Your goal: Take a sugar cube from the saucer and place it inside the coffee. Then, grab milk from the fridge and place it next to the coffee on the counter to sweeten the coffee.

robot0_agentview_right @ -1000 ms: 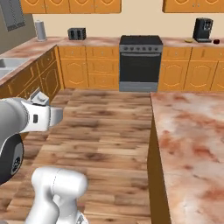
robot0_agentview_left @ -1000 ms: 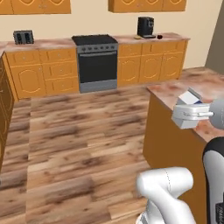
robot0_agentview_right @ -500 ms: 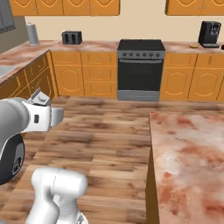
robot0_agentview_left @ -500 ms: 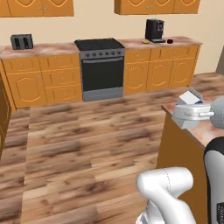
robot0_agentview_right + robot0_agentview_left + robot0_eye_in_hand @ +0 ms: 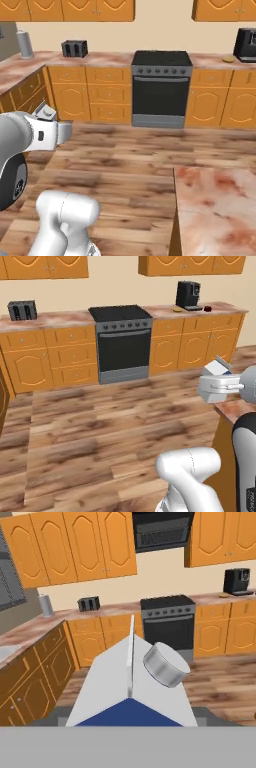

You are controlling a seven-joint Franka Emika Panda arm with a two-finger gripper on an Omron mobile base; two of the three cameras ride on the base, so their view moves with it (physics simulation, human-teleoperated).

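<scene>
The long pinkish-brown marble bench (image 5: 65, 318) over orange wooden cabinets runs along the far wall, broken by the black stove with its grey oven door (image 5: 123, 343), and it matters here as the likely destination: near its right end stands the tall black coffee machine (image 5: 188, 295), with the small yellow saucer (image 5: 177, 308) just left of its foot and the small dark maroon coffee cup (image 5: 208, 307) just to its right, well apart from the robot across the open wooden floor (image 5: 100, 426). A nearer stretch of the same marble top (image 5: 220, 205) lies close beside the arm in the right base view. The white arm carries its load raised and drawn in near the base, which I judge suits driving with it rather than reaching. That load is the small white milk carton with a dark blue band and gabled top (image 5: 132, 682), sitting right in front of the hand camera, its ridge upward and its round silver cap (image 5: 166, 664) showing. The jaws stand partly apart, closed against the carton's sides, the gripper (image 5: 216, 387) holding it steady. The sugar cube is too small to make out.
</scene>
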